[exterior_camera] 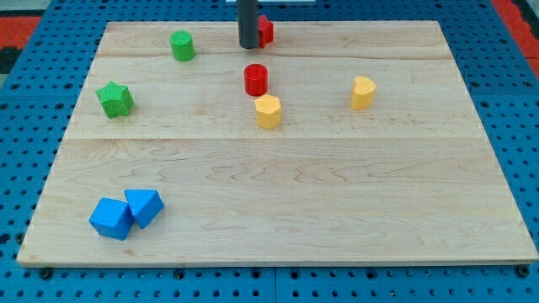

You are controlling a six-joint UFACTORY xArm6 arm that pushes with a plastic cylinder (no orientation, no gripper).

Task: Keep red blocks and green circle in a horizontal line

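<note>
**Red block at the top edge needs a careful nudge**

There is no claw; the rod's tip (249, 46) touches the left side of a partly hidden red block (266, 30) near the desk's (337, 210) top edge. The green circle (182, 45) sits well left, the red cylinder (256, 79) below. Short pushes should probably bring all three level, avoiding the yellow hexagon (268, 111)

bright, even overhead light; short soft shadows under blocks; sharp, slightly grainy focus

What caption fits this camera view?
My tip touches a red block at the board's top, green circle left, red cylinder below.
</note>
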